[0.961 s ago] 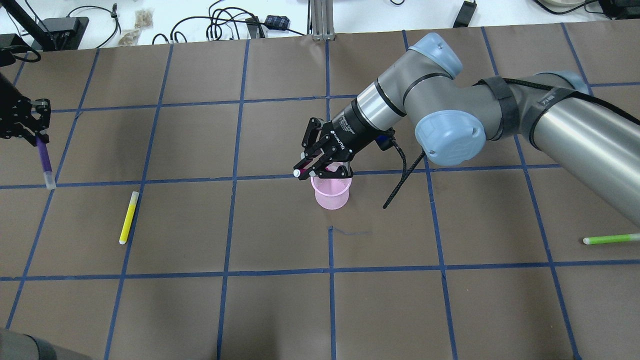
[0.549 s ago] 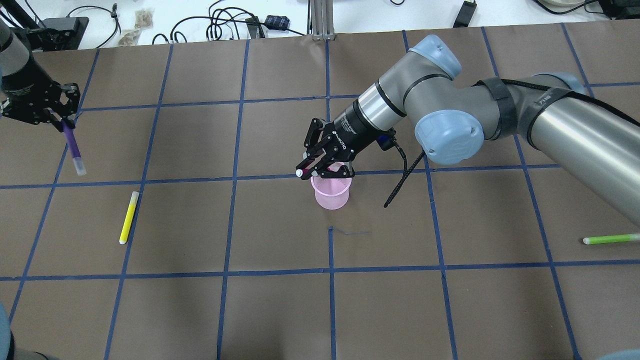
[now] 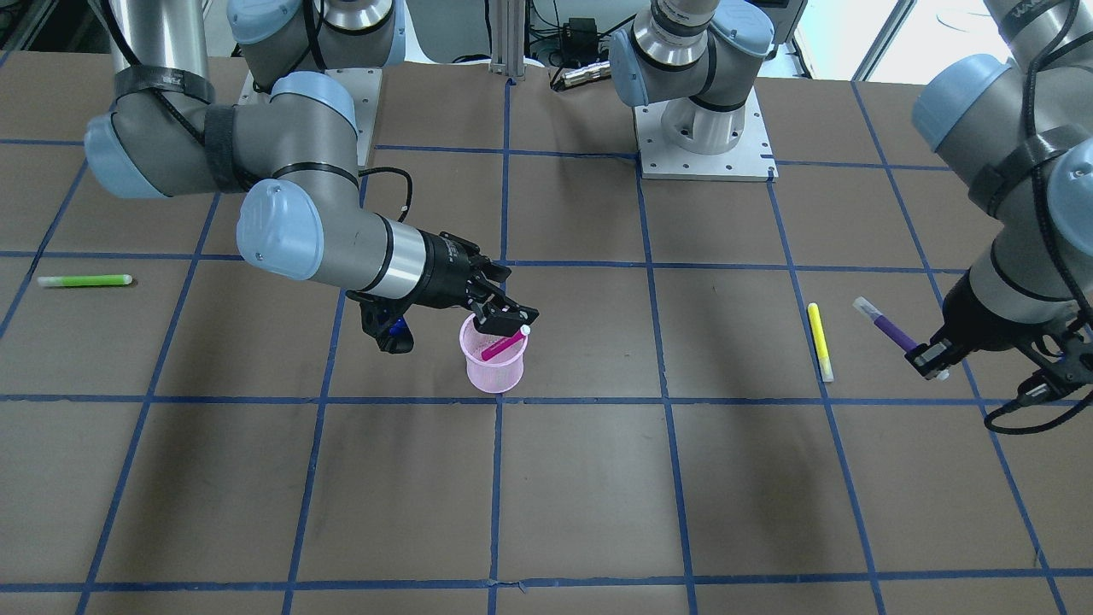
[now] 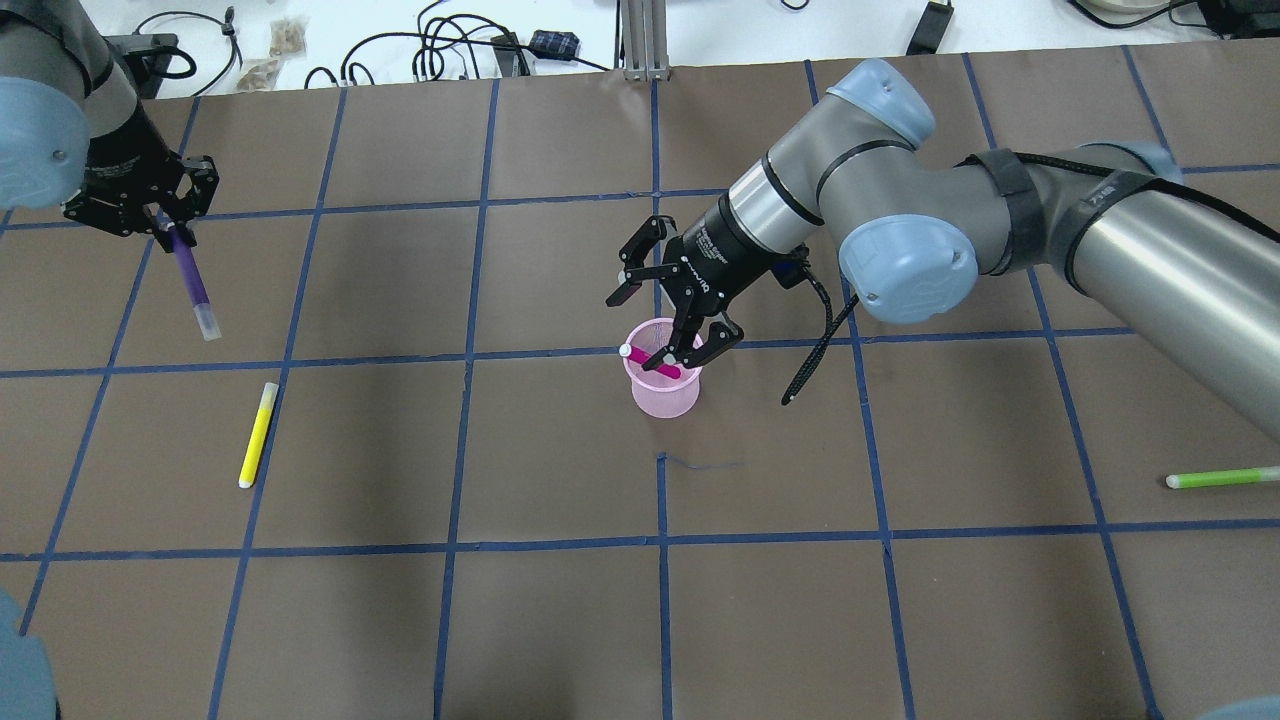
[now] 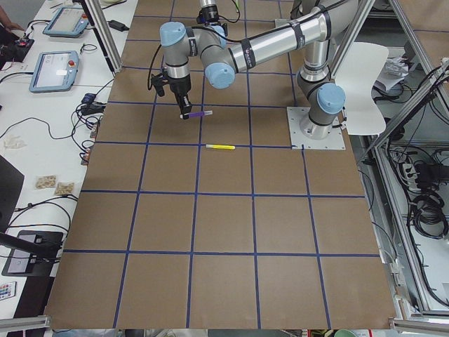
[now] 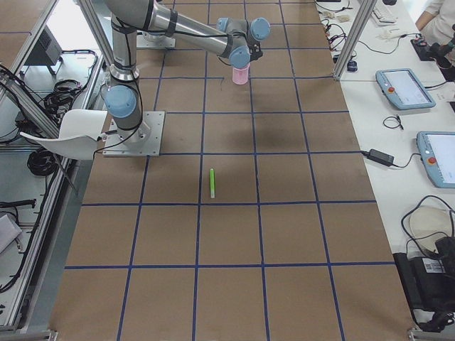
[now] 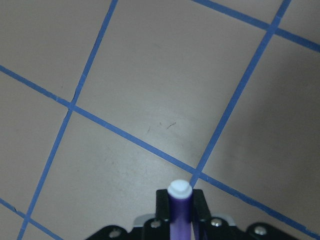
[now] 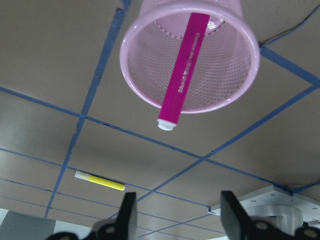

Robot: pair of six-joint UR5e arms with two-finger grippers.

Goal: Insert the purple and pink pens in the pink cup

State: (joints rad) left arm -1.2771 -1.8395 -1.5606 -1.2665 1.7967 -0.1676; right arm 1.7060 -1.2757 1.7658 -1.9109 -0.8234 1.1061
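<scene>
Closing out the first insertion, with pink pen (image 4: 652, 361) leaning inside pink mesh cup (image 4: 665, 398) and right gripper (image 4: 657, 328) spread wide, empty, just above the rim; next, carrying purple pen (image 4: 190, 282), pinched in closed left gripper (image 4: 165, 215) well apart, over the cup mouth; barrel printing and gripper lettering illegible.

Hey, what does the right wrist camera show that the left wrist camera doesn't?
Only the right wrist view: the pink cup with the pink pen leaning inside it, its white end past the rim; a yellow pen lying on the table; and the right gripper open, holding nothing.
Only the left wrist view: the purple pen clamped in the left gripper, white end forward.
Both: the brown table crossed by blue tape lines.
</scene>
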